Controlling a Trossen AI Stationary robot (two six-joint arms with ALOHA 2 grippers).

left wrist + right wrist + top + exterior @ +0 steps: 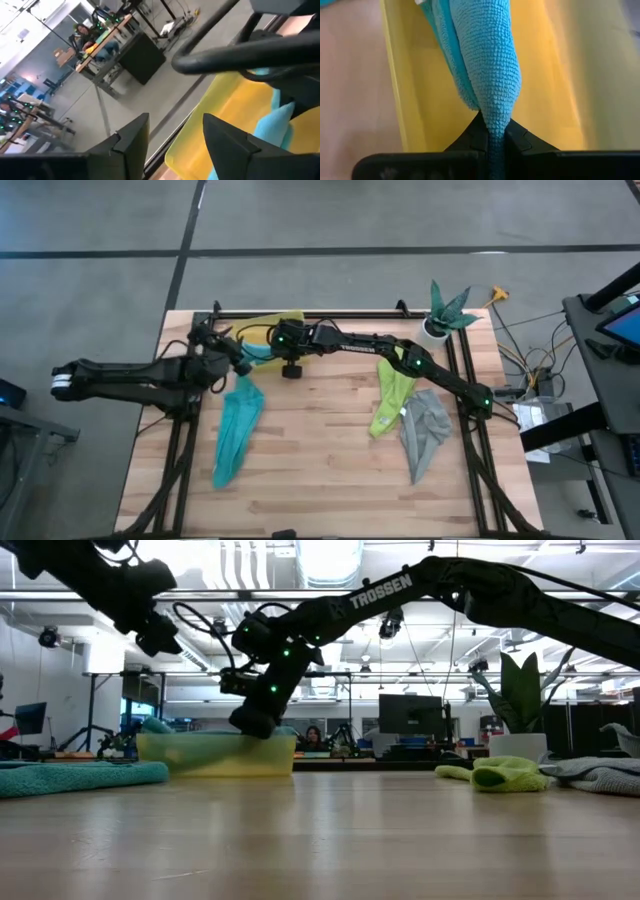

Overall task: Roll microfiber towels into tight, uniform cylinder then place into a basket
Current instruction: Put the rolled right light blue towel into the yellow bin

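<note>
The yellow basket point(272, 322) stands at the table's far edge, left of the middle; it also shows in the low view point(215, 755). My right gripper point(495, 136) reaches into it from above and is shut on the light blue towel point(490, 65). My left gripper point(175, 145) is open and empty. It hovers beside the basket's left end point(243, 363), above rim height point(160, 640). The teal towel point(238, 425) lies bunched on the table in front of the basket. The lime green towel point(392, 395) and the grey towel point(425, 430) lie crumpled at the right. My right gripper pinches one narrow end of the light blue towel point(495, 122) between its two fingers. The cloth there is bunched in several layers. The fingers slant down into the basket from above. The rest of the towel runs away from the fingers and lies on the basket's floor point(555, 75).
A white plant pot point(437, 327) with a green plant stands at the far right corner. A black frame rail point(340, 311) runs along the far edge behind the basket. Bare wood lies in the near middle of the table point(320, 470).
</note>
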